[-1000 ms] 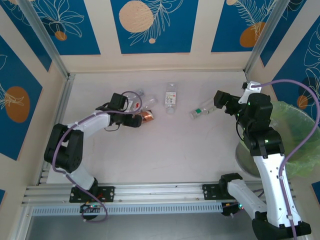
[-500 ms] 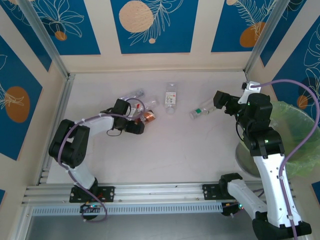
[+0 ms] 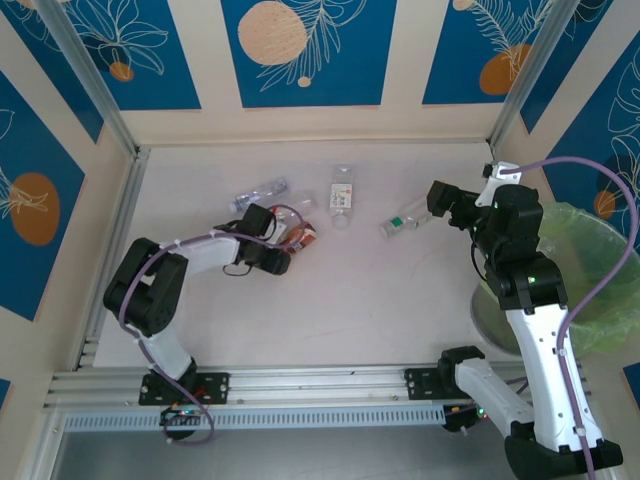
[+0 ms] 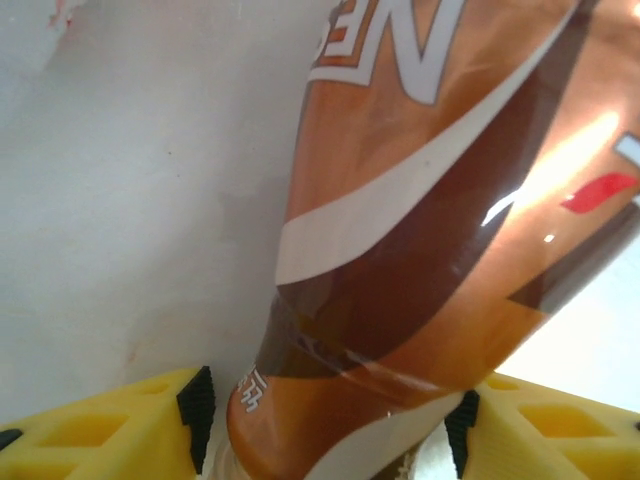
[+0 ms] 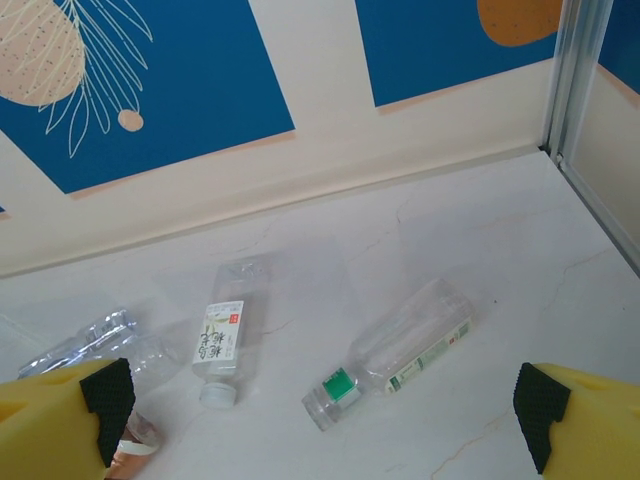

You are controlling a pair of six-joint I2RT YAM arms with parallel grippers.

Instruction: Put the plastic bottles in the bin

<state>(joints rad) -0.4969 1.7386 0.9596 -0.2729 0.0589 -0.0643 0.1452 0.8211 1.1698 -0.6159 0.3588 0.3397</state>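
1. Looking down from the top camera, we saw the left gripper [image 3: 290,245] stretched low over the table [image 3: 380,300], at the brown-labelled bottle [image 3: 304,237], which lay left of the table's middle.
2. From the left wrist, that bottle rose large between the two yellow fingers [image 4: 100,430]; the jaws stood narrow, a dark pad close on either side of its lower end; we could not tell whether they pressed it or merely flanked it.
3. The right gripper [image 3: 438,203] hung above the far right part of the table; its jaws stood wide apart with nothing between them; in its own wrist view the yellow fingertips sat in the two lower corners.
4. A green-capped bottle [image 3: 405,222] lay on its side just left of the right gripper, apart from it; its cap pointed toward the near left.
5. A white-labelled bottle [image 3: 342,195] lay further left, near the back wall [image 3: 300,120], its cap toward the near edge; it was well apart from the green-capped one.
6. A clear bottle [image 3: 262,190] lay beyond the left arm, toward the far left; it touched neither gripper.
7. The bin [image 3: 605,290], lined with a light-green bag, stood at the right edge beside the right arm; every bottle we could make out lay on the table, outside it; its inside was mostly hidden by the arm.
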